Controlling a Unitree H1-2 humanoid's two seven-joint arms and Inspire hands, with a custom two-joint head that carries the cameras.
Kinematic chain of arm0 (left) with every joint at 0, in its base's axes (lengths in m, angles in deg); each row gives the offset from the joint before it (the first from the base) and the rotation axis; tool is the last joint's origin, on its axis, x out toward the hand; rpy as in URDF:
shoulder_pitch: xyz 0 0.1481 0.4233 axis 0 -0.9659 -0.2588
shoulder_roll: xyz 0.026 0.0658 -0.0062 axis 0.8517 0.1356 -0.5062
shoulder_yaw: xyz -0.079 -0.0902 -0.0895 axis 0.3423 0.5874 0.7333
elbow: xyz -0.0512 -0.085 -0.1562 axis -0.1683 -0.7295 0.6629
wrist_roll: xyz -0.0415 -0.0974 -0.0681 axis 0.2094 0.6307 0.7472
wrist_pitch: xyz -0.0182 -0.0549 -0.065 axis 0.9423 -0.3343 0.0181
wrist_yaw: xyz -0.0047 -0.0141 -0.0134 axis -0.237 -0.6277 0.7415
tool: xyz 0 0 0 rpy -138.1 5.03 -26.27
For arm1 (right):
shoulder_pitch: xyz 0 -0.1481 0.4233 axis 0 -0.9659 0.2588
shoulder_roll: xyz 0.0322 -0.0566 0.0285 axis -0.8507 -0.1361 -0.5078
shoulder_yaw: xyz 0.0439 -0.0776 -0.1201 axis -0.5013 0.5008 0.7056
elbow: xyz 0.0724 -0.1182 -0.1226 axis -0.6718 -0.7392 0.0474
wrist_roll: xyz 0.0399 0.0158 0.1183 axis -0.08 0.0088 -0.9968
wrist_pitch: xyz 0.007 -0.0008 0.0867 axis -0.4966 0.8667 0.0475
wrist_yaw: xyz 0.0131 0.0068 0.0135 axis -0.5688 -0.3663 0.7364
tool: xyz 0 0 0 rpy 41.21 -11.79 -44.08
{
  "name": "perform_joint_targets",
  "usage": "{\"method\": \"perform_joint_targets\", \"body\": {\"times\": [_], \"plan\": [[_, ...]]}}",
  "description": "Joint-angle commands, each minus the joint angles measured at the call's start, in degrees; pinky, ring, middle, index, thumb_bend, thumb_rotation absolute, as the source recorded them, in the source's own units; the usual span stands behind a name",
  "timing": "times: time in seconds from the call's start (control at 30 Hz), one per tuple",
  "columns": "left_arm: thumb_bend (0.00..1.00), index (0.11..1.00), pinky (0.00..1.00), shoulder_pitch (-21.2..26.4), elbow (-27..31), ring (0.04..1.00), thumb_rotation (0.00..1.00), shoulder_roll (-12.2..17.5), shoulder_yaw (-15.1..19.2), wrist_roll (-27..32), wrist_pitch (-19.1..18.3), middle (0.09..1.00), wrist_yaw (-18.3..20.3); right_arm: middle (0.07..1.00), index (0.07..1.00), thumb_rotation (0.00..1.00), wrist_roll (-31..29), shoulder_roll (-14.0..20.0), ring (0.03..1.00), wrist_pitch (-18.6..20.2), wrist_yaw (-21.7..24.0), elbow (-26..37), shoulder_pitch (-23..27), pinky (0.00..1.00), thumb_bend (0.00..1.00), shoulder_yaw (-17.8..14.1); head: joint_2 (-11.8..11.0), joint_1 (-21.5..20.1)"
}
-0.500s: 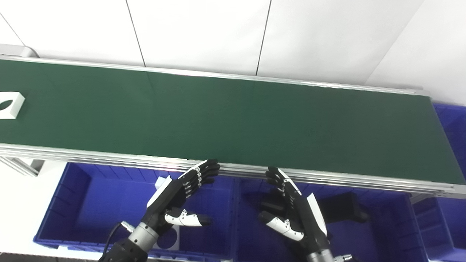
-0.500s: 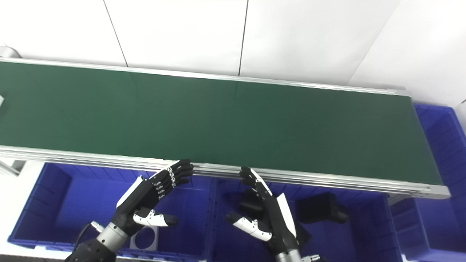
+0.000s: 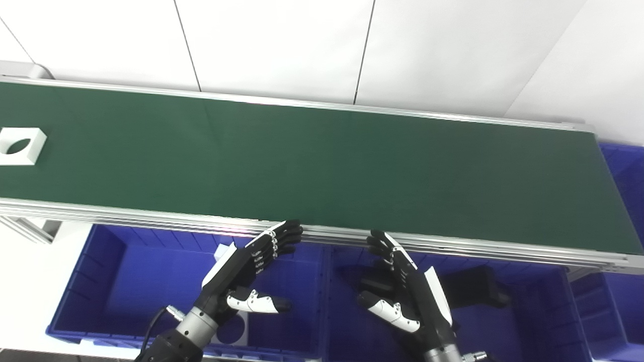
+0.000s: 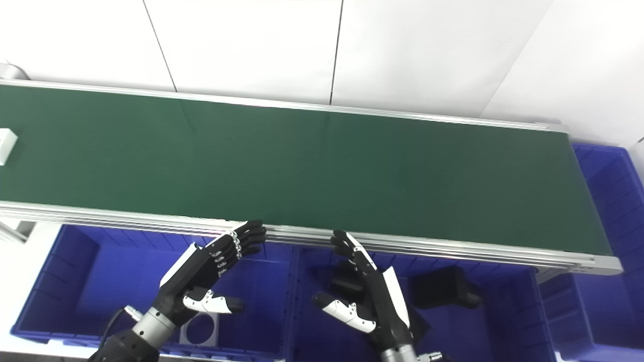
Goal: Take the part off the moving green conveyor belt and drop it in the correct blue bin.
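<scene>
Riding at the far left end of the long dark green conveyor belt (image 3: 322, 166), the thick white square part with a round hole (image 3: 21, 146) lies well apart from both hands in the left eye view. The black-and-white left hand (image 3: 249, 274) hangs over the left blue plastic bin (image 3: 100, 281), fingers spread and holding nothing, its fingertips (image 3: 292, 234) just beside the belt's near aluminium rail (image 3: 151, 217). The black-and-white right hand (image 3: 402, 281) hangs likewise spread and empty over the middle blue plastic bin (image 3: 533, 322), where a black block (image 3: 478, 286) lies to the right of the hand. A similar white square piece with a hole (image 3: 232, 329) shows in the left bin under the left wrist, so that bin looks the likely target.

Turning to the right eye view, only a sliver of the white part (image 4: 6, 146) shows at the left edge, while both hands sit low at the near rail. The main risk, as I judge it, is timing: a reach begun late lets the part slide past on the moving belt. Fingertips so near the rail could also catch on it when lifting. The part is a thick block, but a pinch may still slip or push it askew, and confusing the bins would misplace it.
</scene>
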Motion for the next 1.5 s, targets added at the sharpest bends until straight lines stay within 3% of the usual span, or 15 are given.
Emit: {"method": "perform_joint_targets", "body": {"times": [0.0,0.7,0.93,1.1,1.27,1.47], "plan": [[1.00,0.900,0.87,0.7,0.9,0.890,0.37,0.0,0.0,0.9,1.3,0.898,0.2,0.855,0.892,0.64,-0.6,-0.4,0.832,-3.0,-0.4,1.2,0.4,0.76,0.75,0.1,0.0,0.1],[1.00,0.886,0.85,1.1,0.8,0.881,0.36,-0.7,-0.2,-0.3,1.2,0.890,-0.5,0.852,0.892,0.63,-1.1,0.0,0.828,-4.1,-0.4,-0.4,1.4,0.76,0.74,0.0,-1.4,2.7],[0.99,0.876,0.84,1.1,1.2,0.872,0.35,-0.5,-0.1,-0.8,2.0,0.876,-0.5,0.851,0.894,0.63,-1.1,0.0,0.828,-4.9,-0.6,-1.8,2.0,0.76,0.74,-0.1,-3.6,6.9],[0.99,0.866,0.83,0.8,1.7,0.861,0.34,0.0,0.4,-3.0,3.2,0.867,-1.3,0.859,0.900,0.65,-1.5,-0.1,0.836,-5.7,-0.5,-3.3,2.3,0.77,0.76,-0.1,-6.7,11.1],[1.00,0.849,0.81,0.1,3.7,0.849,0.32,0.1,1.0,-3.5,2.4,0.852,-2.2,0.865,0.906,0.65,-1.7,0.1,0.837,-7.2,-0.6,-4.8,2.6,0.76,0.74,-0.1,-8.5,13.1],[1.00,0.831,0.79,0.2,4.3,0.832,0.32,-0.3,0.3,-6.7,2.4,0.840,-3.3,0.864,0.904,0.67,-1.8,0.5,0.836,-9.5,-0.9,-7.2,3.1,0.76,0.75,-0.7,-12.6,18.7]]}}
